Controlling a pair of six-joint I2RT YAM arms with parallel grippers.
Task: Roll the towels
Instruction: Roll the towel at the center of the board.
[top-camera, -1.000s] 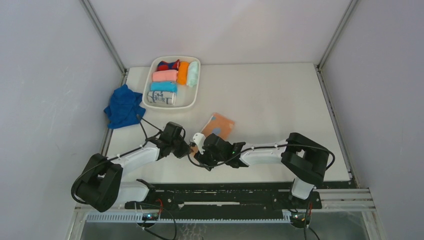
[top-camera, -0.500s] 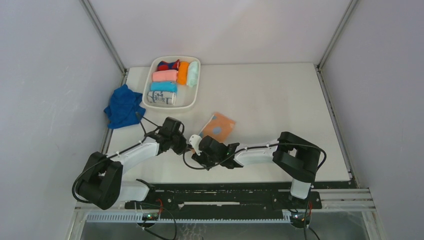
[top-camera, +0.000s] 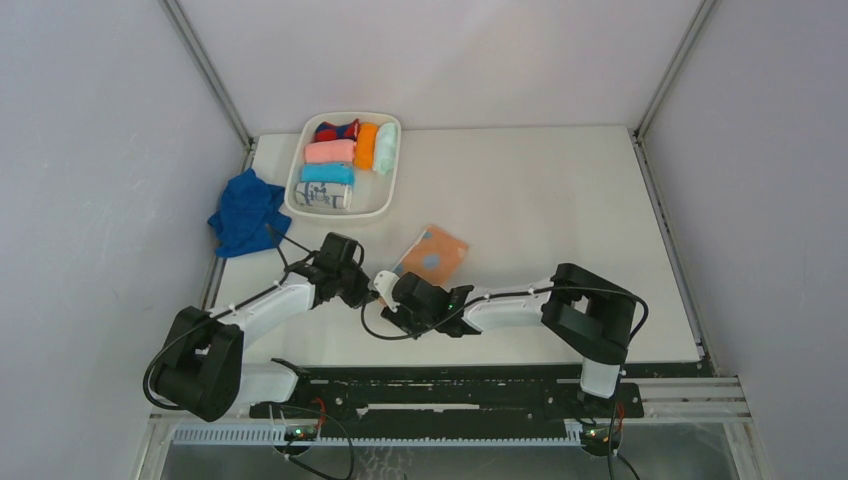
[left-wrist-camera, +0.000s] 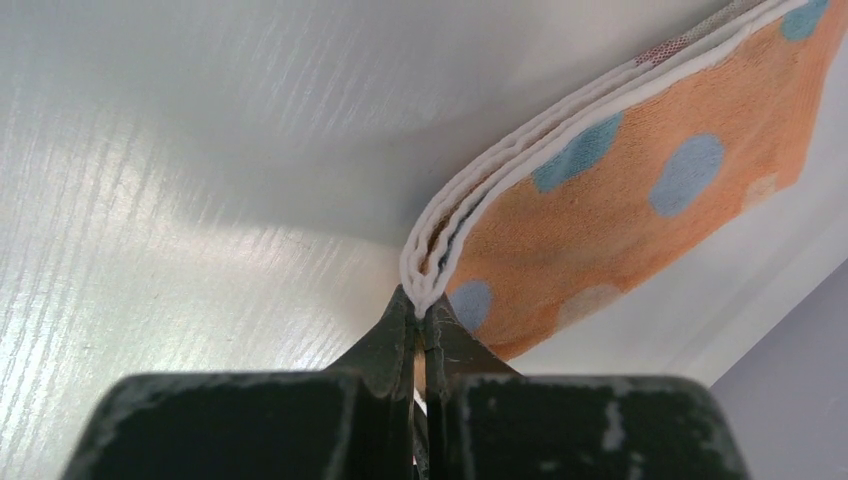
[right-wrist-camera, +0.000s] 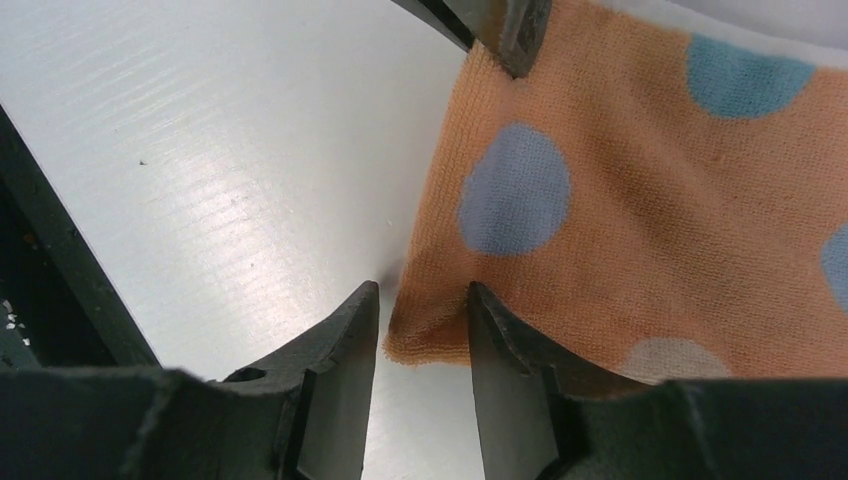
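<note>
One second on, right gripper (right-wrist-camera: 420, 310) narrower around peach towel (right-wrist-camera: 620, 250) corner

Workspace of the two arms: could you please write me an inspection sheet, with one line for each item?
Surface: white table, glossy.
Job's things: small peach-orange towel with pale blue spots, folded flat, not rolled; royal-blue terry towel, crumpled at the table's left edge.
Clutter: white rectangular tray holding rolled cloths of several colours.
Grippers: left gripper, fingers shut on the spotted towel's layered edge; right gripper open, fingers on either side of that towel's corner.
Cables: black cable looping beside the blue towel.
Surroundings: pale walls; black rail at the near edge.
</note>
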